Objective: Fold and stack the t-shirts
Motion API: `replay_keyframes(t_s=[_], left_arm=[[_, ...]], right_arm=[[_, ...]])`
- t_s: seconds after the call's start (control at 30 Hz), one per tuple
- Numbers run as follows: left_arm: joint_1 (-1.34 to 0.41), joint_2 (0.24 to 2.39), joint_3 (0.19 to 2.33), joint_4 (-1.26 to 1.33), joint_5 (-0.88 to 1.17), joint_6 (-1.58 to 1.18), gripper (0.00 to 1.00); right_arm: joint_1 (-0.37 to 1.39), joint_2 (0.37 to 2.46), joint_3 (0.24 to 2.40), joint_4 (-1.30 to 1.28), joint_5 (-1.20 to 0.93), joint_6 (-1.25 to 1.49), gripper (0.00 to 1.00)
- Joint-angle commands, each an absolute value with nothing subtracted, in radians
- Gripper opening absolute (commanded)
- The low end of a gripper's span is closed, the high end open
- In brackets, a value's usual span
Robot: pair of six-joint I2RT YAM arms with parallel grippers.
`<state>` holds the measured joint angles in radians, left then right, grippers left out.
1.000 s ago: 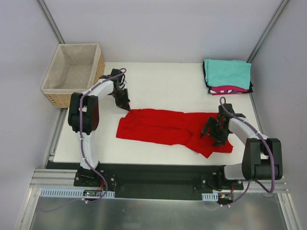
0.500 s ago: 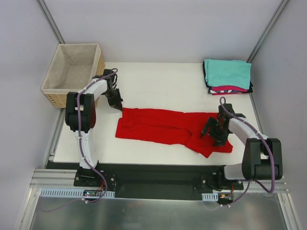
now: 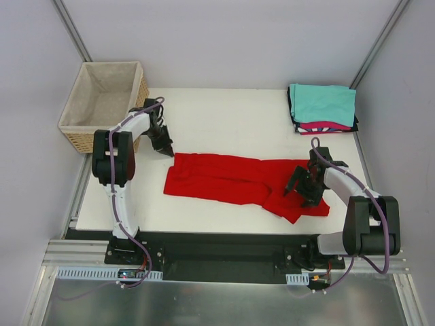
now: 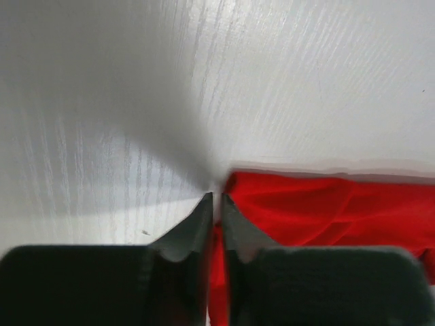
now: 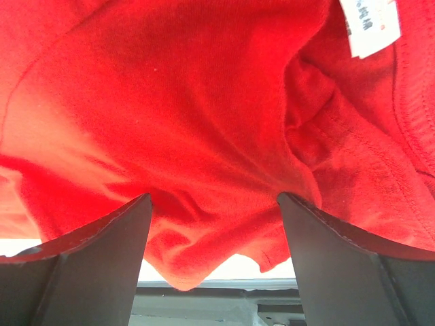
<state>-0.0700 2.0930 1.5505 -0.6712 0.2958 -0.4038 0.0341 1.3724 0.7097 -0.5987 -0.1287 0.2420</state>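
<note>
While your left gripper has its fingers all but together, just a hairline slit at the tips, it's parked low at the far-left corner of the plain bright red cloth t-shirt. Red shows in the slit, but you can't tell from the left wrist view whether any cloth is pinched. The shirt lies in a long, rumpled band across the middle of the white wood-grain table. Your right gripper is over its bunched right end, fingers spread wide with red cloth between them and a white printed label just beyond. At the far-right corner you've got the stack: teal folded t-shirt on top, magenta-pink folded t-shirt under it, black folded t-shirt at the bottom. The woven wicker basket with beige lining sits off the table's far-left corner.
</note>
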Motion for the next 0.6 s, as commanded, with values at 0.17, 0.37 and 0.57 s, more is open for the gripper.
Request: replay_keyframes(t_s=[0.17, 0.37, 0.57], left_arm=[[-0.08, 1.921, 1.503, -0.607, 0.293, -0.42, 0.66], [-0.106, 1.784, 1.51, -0.692, 0.253, -0.446, 0.7], [-0.107, 1.615, 1.26, -0.695, 0.222, -0.463, 0.66]], right_arm=[[0.028, 1.371, 0.672, -0.6, -0.114, 0.218, 0.8], [0.035, 1.362, 0.67, -0.595, -0.11, 0.219, 0.8], [0.038, 1.361, 0.676, -0.594, -0.115, 0.221, 0.8]])
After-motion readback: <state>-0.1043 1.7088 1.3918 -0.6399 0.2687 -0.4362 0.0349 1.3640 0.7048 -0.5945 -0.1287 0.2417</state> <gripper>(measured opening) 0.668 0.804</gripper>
